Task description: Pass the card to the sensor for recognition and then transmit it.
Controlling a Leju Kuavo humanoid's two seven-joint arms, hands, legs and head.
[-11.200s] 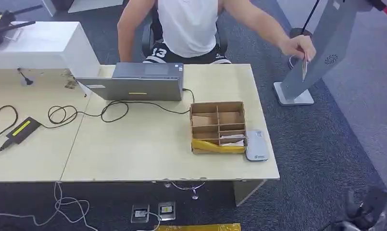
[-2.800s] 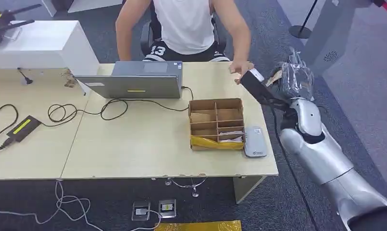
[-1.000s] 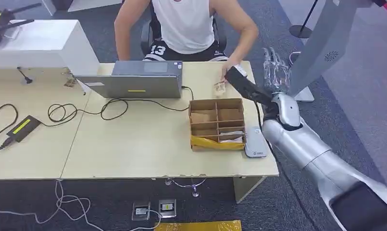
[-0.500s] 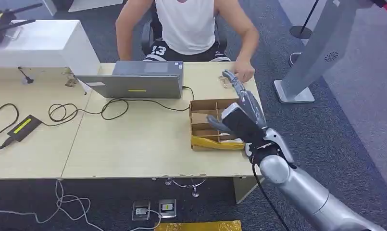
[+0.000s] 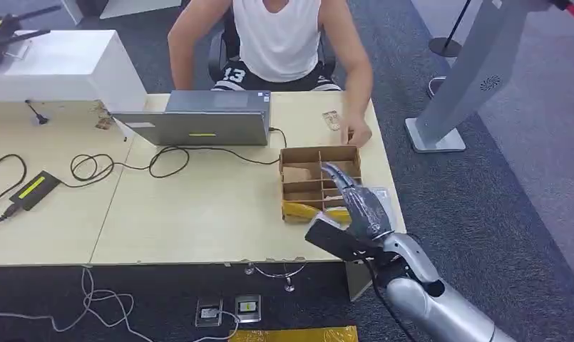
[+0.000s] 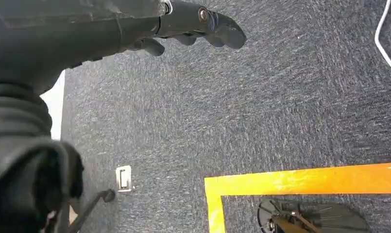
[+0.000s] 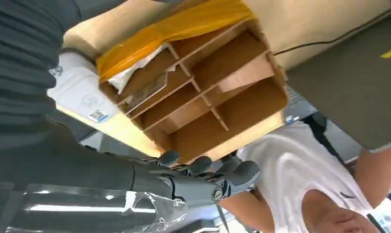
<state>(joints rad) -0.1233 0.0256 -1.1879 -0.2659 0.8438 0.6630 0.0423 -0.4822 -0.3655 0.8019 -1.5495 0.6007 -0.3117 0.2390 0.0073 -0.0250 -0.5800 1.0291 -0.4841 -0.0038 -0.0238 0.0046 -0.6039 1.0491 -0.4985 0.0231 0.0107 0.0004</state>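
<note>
Cardboard box point(image 5: 319, 184) under right hand point(image 5: 359, 203), fingers apart, holding nothing; card point(image 5: 331, 120) on desk point(image 5: 198, 206) by person's hand point(image 5: 358, 133). Left hand point(image 6: 193, 22) empty, loosely curled.

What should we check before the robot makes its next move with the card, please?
1. Right hand free to grasp: ok, holds nothing.
2. Card located: ok, lying flat on the table beyond the divided cardboard box.
3. Path to the card clear: not ok, the person's hand rests just beside it.
4. White card reader uncovered: ok, nothing on it.
5. Left hand out of the way: ok, hangs over carpet.
</note>
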